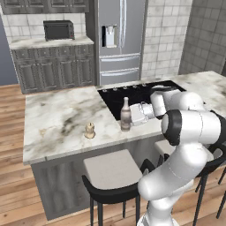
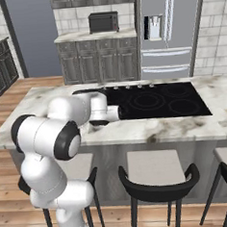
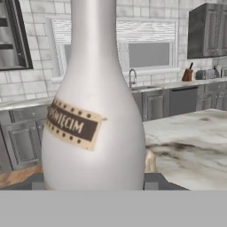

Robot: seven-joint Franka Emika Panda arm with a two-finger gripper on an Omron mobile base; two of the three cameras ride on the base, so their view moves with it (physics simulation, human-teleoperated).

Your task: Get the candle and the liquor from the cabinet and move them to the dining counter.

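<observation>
The liquor (image 1: pixel 126 115), a slender bottle with a long neck, is held upright just above the dining counter (image 1: pixel 57 119), just left of the black cooktop (image 1: pixel 132 95). My gripper (image 1: pixel 133 115) reaches in from the right, shut on the bottle's body. In the hand view the liquor (image 3: pixel 95 111) rises large between my fingertips (image 3: pixel 37 185), its tan label facing me. The candle (image 1: pixel 89 130), small and beige, sits on the marble a short way left of the bottle, apart from it. A tan sliver of the candle (image 3: pixel 150 160) peeks out behind the bottle.
Black stools (image 1: pixel 110 176) stand along the near side of the island. Behind it are a steel fridge (image 1: pixel 120 39), a worktop with a microwave (image 1: pixel 58 30), and dark wall cabinets (image 1: pixel 44 5). My arm's elbow (image 2: pixel 49 132) hangs over the counter's front edge.
</observation>
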